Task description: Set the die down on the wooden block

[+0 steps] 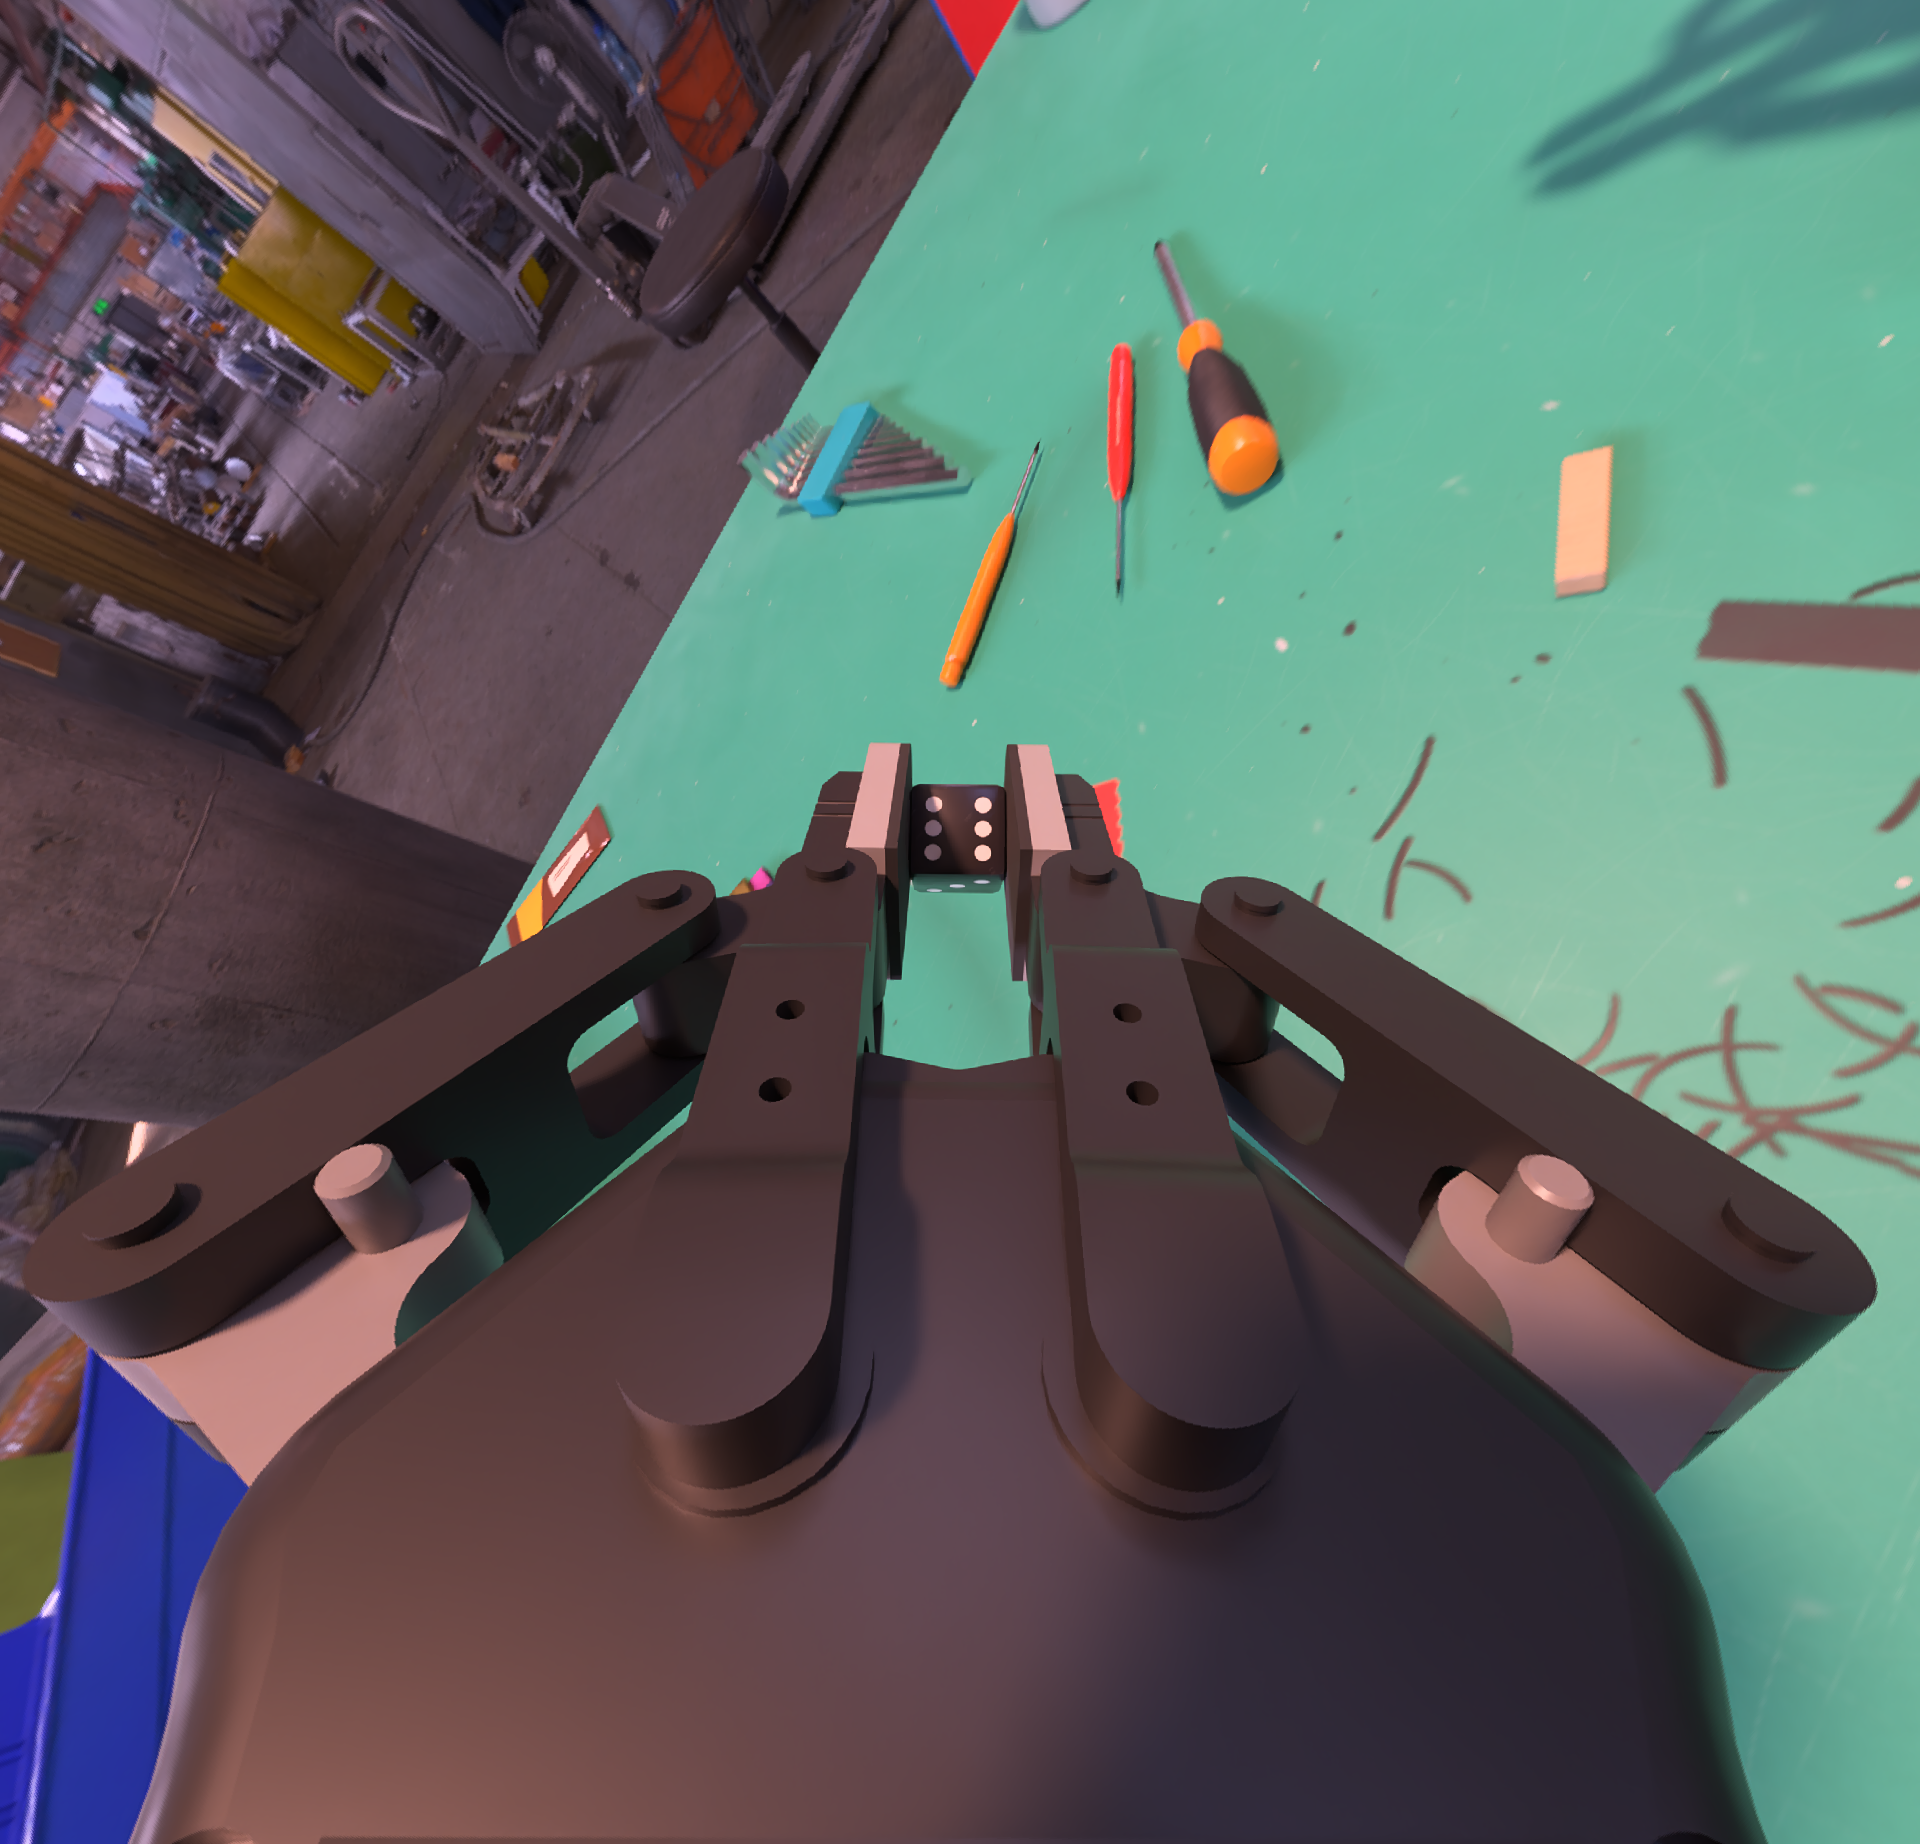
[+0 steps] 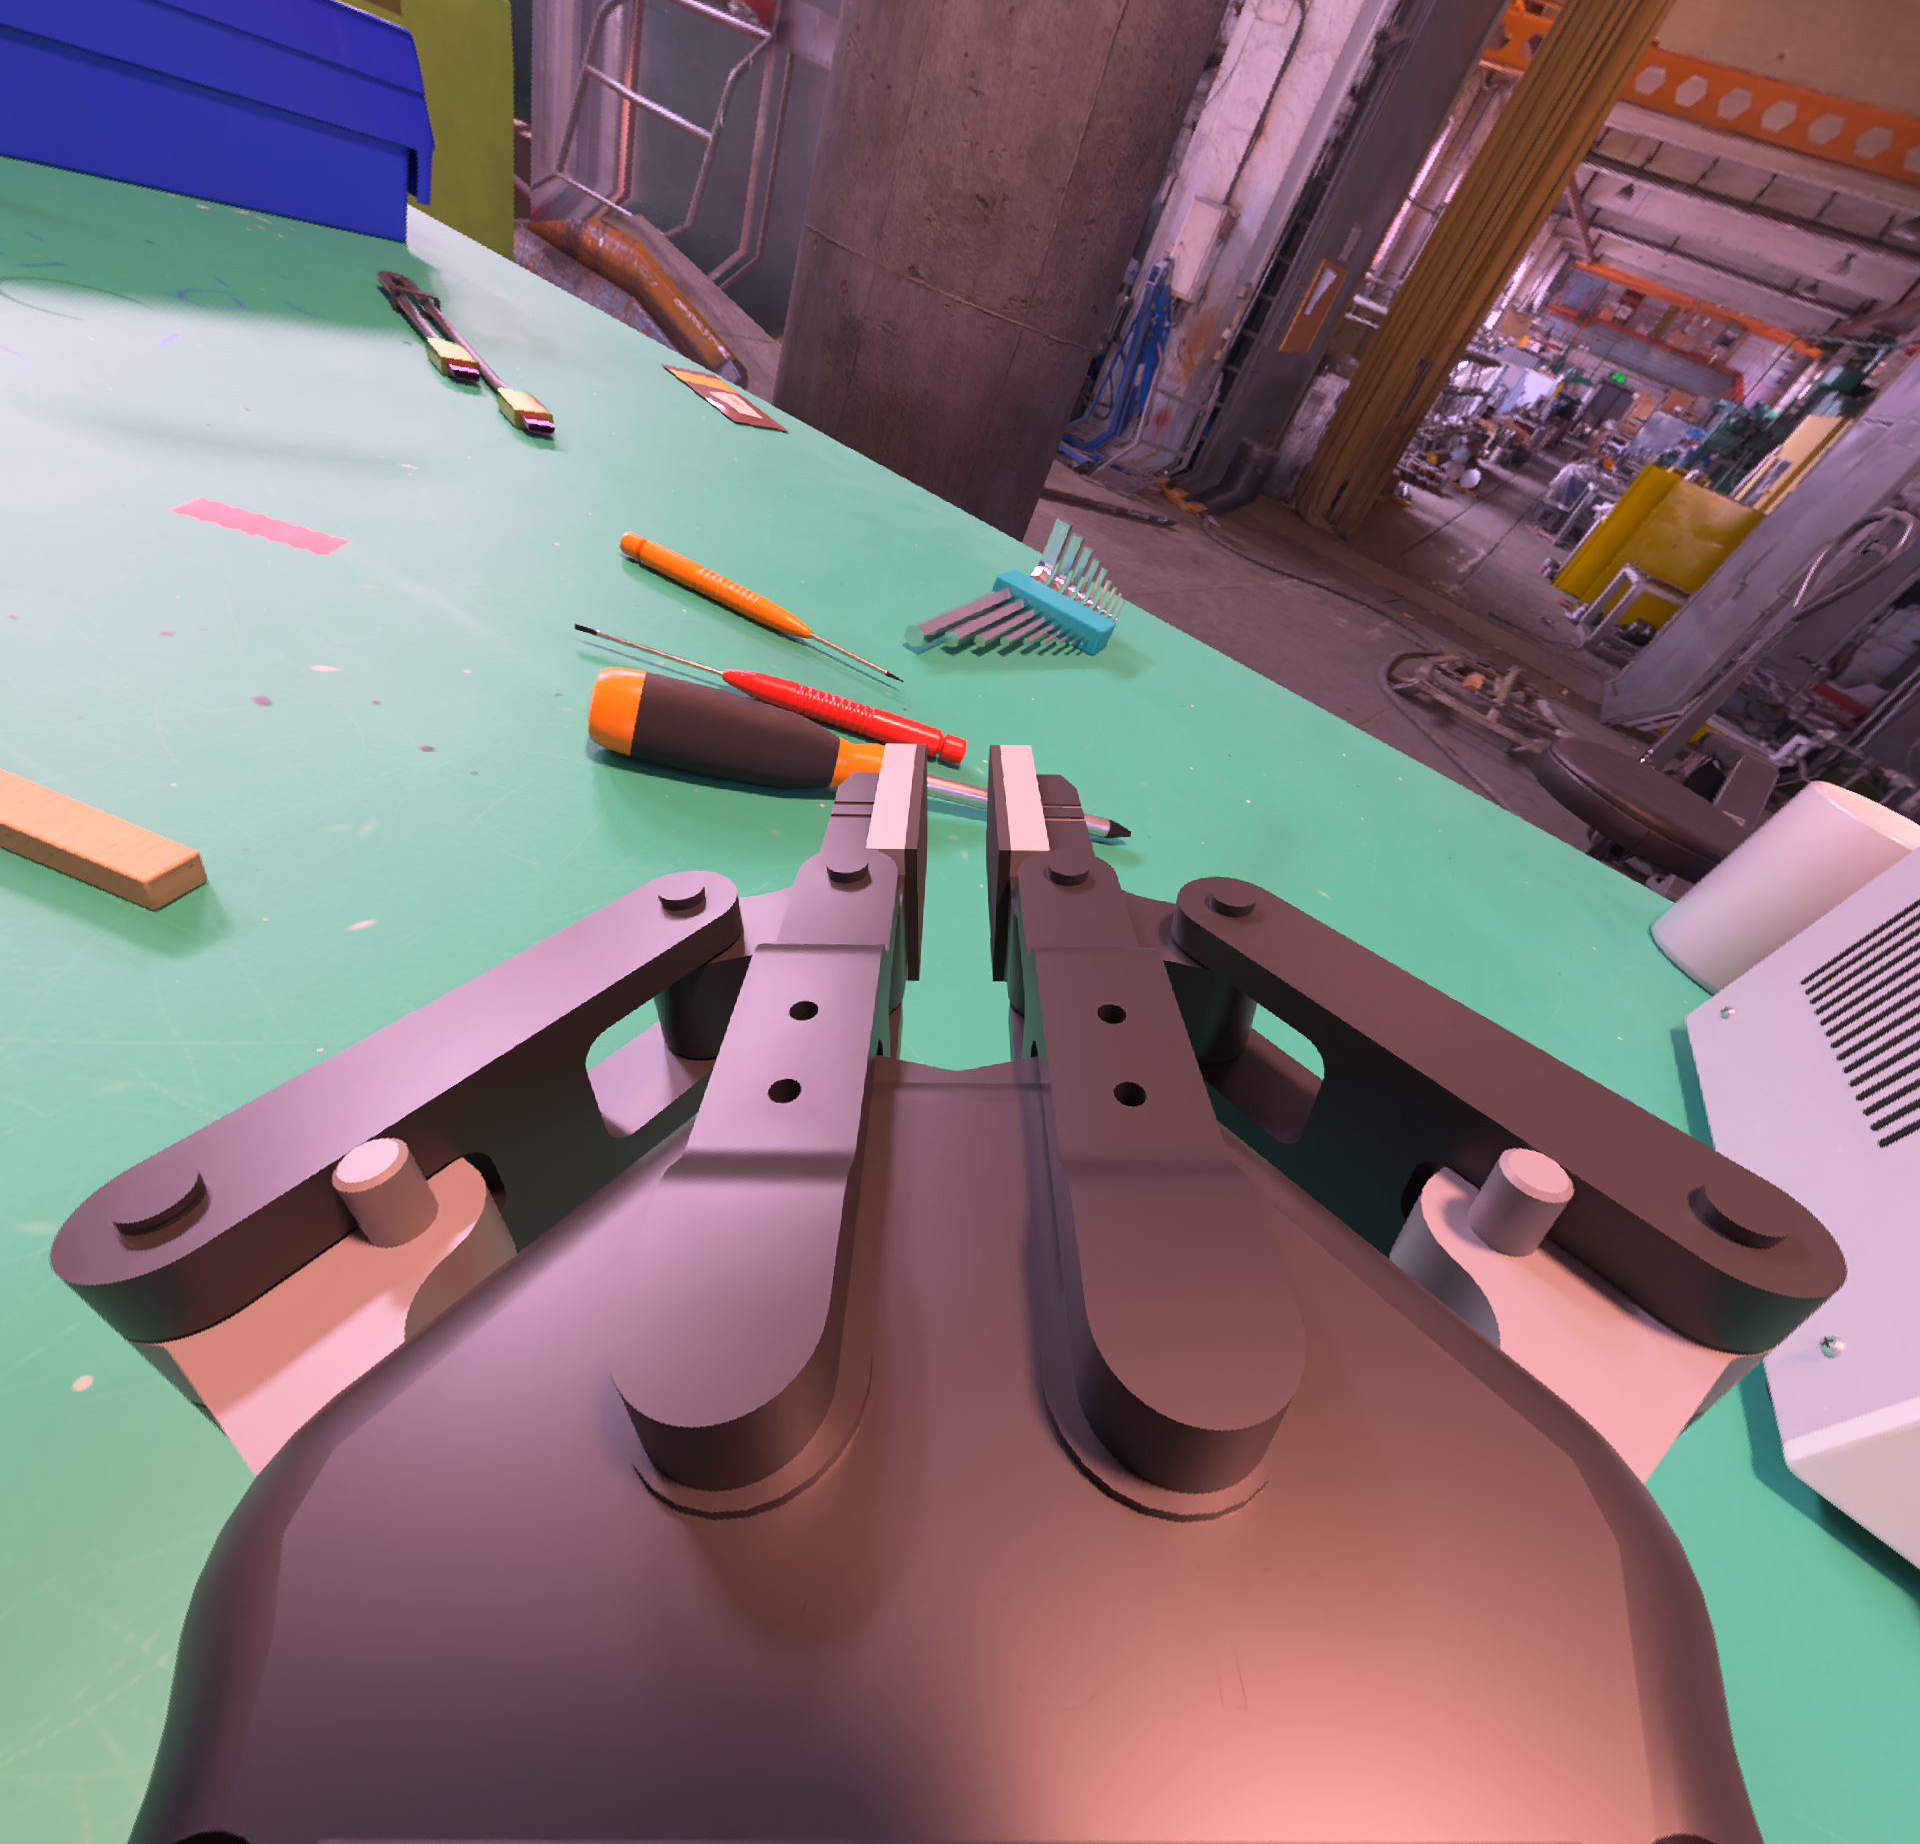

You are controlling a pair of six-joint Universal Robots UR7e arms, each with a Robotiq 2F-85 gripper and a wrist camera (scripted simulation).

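We see the left gripper with its jaws clenched on the black die, one pad pressing each side. The die's six-pip face looks back at us; a lower face shows only as a sliver, and the far side is hidden. The die hangs above the green worktop. A red scrap peeks out behind one finger, mostly covered.

The wooden block lies flat on the worktop, well apart from the die, beyond and to the right of it in the left wrist view. In the right wrist view the block is cut off by the left edge.

The right gripper grasps nothing: its jaws stand nearly together with a narrow gap between the pads. Its fingers cover the middle of the big screwdriver's shaft, leaving handle and tip visible.

Beyond the die lie an orange tool, a red tool and a hex-key set. A white box and a pale cylinder are cropped at the right edge.
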